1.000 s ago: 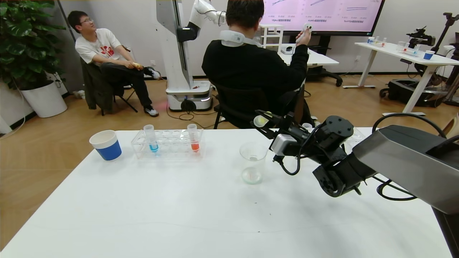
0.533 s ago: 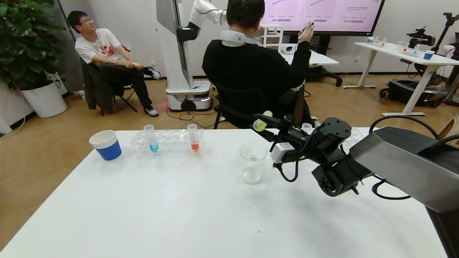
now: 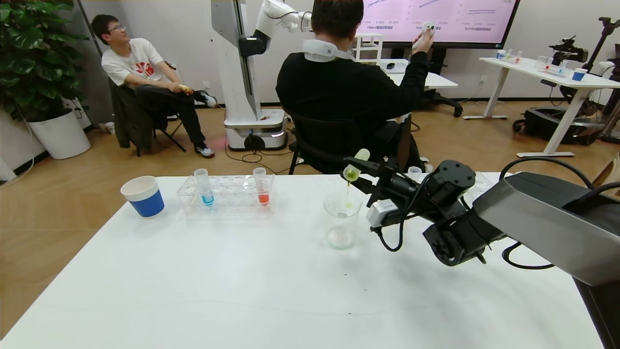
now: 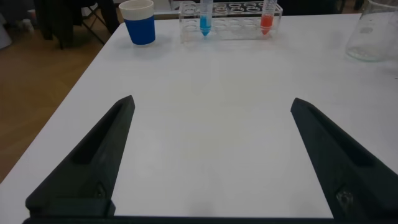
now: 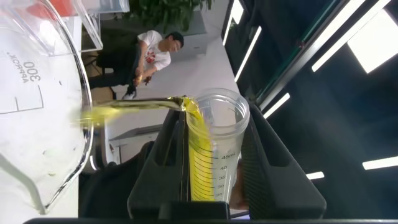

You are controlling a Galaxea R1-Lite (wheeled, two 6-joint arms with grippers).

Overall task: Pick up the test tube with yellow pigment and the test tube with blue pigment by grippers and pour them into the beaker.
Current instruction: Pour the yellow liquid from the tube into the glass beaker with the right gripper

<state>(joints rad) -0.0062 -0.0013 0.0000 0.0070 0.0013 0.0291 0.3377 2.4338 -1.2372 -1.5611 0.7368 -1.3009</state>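
Above the beaker, the test tube with yellow pigment is tipped mouth-down, and a thin yellow-green stream runs from its lip into the glass; the right wrist view shows the liquid along the tube's lower wall, spilling over the rim toward the beaker's flared edge. The right hand is clamped on that tube, one black finger on each side of it, reaching in from the right over the desk. The beaker stands upright near the desk's middle. Well to its left a clear rack stands near the far edge, holding the test tube with blue pigment upright at its left end and an orange-red tube toward its right end. A blue-and-white paper cup stands just left of the rack. The left hand hangs low over the near part of the desk, its fingers spread wide with nothing between them, pointing toward the rack and cup.
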